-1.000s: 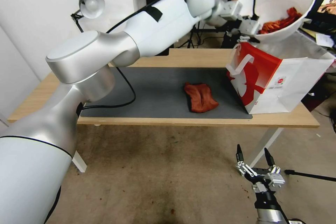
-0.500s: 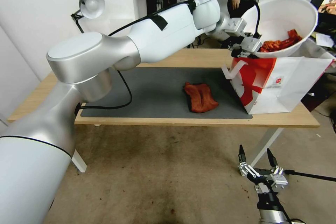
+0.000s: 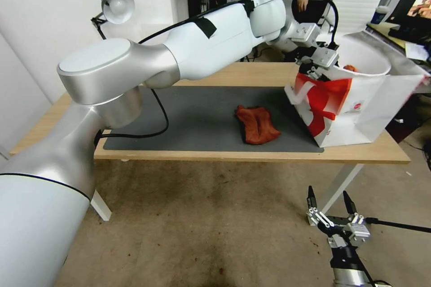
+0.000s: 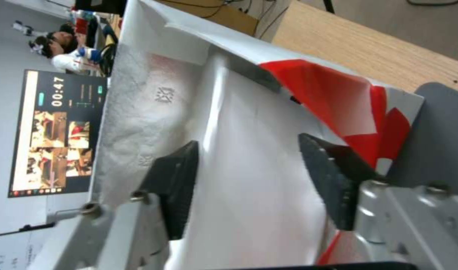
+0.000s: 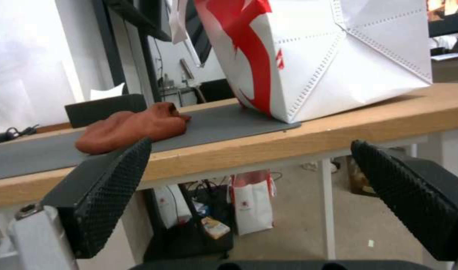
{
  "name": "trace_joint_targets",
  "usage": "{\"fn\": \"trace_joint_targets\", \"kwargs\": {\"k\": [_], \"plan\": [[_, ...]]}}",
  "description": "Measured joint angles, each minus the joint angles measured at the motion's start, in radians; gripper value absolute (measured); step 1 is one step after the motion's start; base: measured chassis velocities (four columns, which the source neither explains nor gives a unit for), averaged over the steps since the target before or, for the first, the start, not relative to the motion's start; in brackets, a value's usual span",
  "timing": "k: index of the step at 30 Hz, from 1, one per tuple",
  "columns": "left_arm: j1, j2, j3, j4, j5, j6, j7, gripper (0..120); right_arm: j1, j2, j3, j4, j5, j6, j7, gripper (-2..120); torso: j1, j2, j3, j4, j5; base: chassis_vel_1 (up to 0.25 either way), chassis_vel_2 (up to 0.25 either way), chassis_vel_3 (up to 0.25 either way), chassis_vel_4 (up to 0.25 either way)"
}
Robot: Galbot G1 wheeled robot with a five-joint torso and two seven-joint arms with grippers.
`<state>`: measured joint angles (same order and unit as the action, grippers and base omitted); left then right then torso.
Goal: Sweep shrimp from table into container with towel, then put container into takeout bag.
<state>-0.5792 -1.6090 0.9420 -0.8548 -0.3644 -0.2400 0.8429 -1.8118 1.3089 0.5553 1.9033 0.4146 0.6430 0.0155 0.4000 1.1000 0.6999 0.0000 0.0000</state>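
Observation:
The white container sits down inside the red and white takeout bag at the right end of the table. Its rim stands above the bag's mouth, and a bit of red shrimp shows inside. My left gripper hovers at the bag's near rim. In the left wrist view the left gripper is open, its fingers spread over white surface beside the bag's red panel. The towel lies crumpled on the grey mat. My right gripper hangs open below the table's front edge.
A desk lamp stands behind the table's left end. From the right wrist view, my right gripper faces the table edge, with the towel and takeout bag above. Bare floor lies under the right arm.
My left arm has lowered the container from above the takeout bag down into it. The towel and the right gripper have stayed put.

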Motion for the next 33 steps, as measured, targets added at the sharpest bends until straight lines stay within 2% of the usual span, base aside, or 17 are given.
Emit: {"fn": "trace_joint_targets", "kwargs": {"k": [2, 4, 5, 6, 7, 9, 11, 13, 19, 24, 28, 29, 30, 31, 33], "plan": [[-0.001, 0.0, 0.0, 0.0, -0.003, 0.0, -0.003, 66, 0.003, -0.002, -0.002, 0.0, -0.001, -0.003, 0.0, 100, 0.0, 0.0, 0.0, 0.0, -0.0001, 0.0, 0.0, 0.0, 0.0], [-0.002, 0.0, 0.0, 0.0, -0.003, 0.0, -0.004, 67, 0.004, -0.002, -0.003, 0.0, -0.001, -0.004, 0.0, 100, 0.0, 0.0, 0.0, 0.0, -0.0001, 0.0, 0.0, 0.0, 0.0], [-0.003, 0.0, -0.002, -0.001, -0.006, 0.0, -0.006, 75, 0.006, -0.003, -0.006, 0.0, -0.001, -0.005, 0.0, 100, 0.0, 0.0, 0.0, 0.0, 0.0, 0.0, 0.0, 0.0, 0.0], [-0.003, 0.0, -0.002, -0.001, -0.006, 0.0, -0.006, 75, 0.006, -0.003, -0.006, 0.0, -0.001, -0.005, 0.0, 100, 0.0, 0.0, 0.0, 0.0, 0.0, 0.0, 0.0, 0.0, 0.0], [-0.003, 0.0, -0.006, 0.0, -0.007, -0.001, -0.009, 81, 0.008, -0.002, -0.009, 0.0, -0.002, -0.006, 0.0, 100, 0.0, 0.0, 0.0, 0.0, 0.0, 0.0, 0.0, 0.0, 0.0], [0.001, 0.001, -0.019, 0.002, -0.008, -0.001, -0.025, 90, 0.01, -0.001, -0.013, 0.0, -0.003, -0.009, 0.0, 100, 0.0, 0.0, 0.0, 0.0, 0.0, 0.0, 0.0, 0.0, 0.0], [0.005, 0.001, -0.029, 0.004, -0.008, -0.001, -0.034, 93, 0.012, -0.001, -0.014, 0.0, -0.003, -0.01, 0.0, 100, 0.0, 0.0, 0.0, 0.0, 0.0, 0.0, 0.0, 0.0, 0.0], [0.013, 0.001, -0.058, 0.008, -0.012, 0.0, -0.063, 99, 0.016, -0.002, -0.017, 0.0, -0.004, -0.017, 0.0, 100, 0.0, 0.0, 0.0, 0.0, 0.0, 0.0, 0.0, 0.0, 0.0], [0.023, 0.002, -0.098, 0.003, -0.041, 0.01, -0.12, 100, 0.028, -0.006, -0.024, -0.002, -0.004, -0.03, 0.0, 100, 0.0, 0.0, 0.0, 0.0, 0.0, 0.0, 0.0, 0.0, 0.0], [0.036, 0.005, -0.118, -0.008, -0.055, 0.014, -0.132, 100, 0.042, -0.007, -0.034, -0.011, -0.005, -0.035, 0.0, 100, 0.0, 0.0, 0.0, -0.0002, 0.0, 0.0, 0.0, 0.0, 0.0], [0.052, 0.031, -0.139, -0.02, -0.036, 0.004, -0.115, 100, 0.062, -0.012, -0.044, -0.02, -0.005, -0.047, 0.001, 100, 0.0, 0.0, 0.0, -0.0003, 0.0, 0.0, 0.0, 0.0, 0.0], [0.07, 0.053, -0.16, -0.036, -0.024, -0.001, -0.113, 100, 0.071, -0.015, -0.047, -0.024, -0.005, -0.052, 0.003, 100, 0.0, 0.0, 0.0, -0.0002, 0.0, 0.0, 0.0, 0.0, 0.0], [0.091, 0.087, -0.179, -0.065, -0.021, 0.003, -0.14, 100, 0.077, -0.018, -0.049, -0.028, -0.005, -0.056, 0.005, 100, 0.0, 0.0, 0.0, -0.0003, 0.0, 0.0, 0.0, 0.0, 0.0], [0.091, 0.087, -0.179, -0.065, -0.021, 0.003, -0.14, 100, 0.077, -0.018, -0.049, -0.028, -0.005, -0.056, 0.005, 100, 0.0, 0.0, 0.0, -0.0003, 0.0, 0.0, 0.0, 0.0, 0.0], [0.133, 0.157, -0.201, -0.137, -0.024, 0.039, -0.23, 100, 0.09, -0.025, -0.05, -0.039, -0.003, -0.061, 0.007, 100, 0.0, 0.0, 0.0, 0.0001, -0.0003, 0.0, 0.0, 0.0, 0.0]]}}
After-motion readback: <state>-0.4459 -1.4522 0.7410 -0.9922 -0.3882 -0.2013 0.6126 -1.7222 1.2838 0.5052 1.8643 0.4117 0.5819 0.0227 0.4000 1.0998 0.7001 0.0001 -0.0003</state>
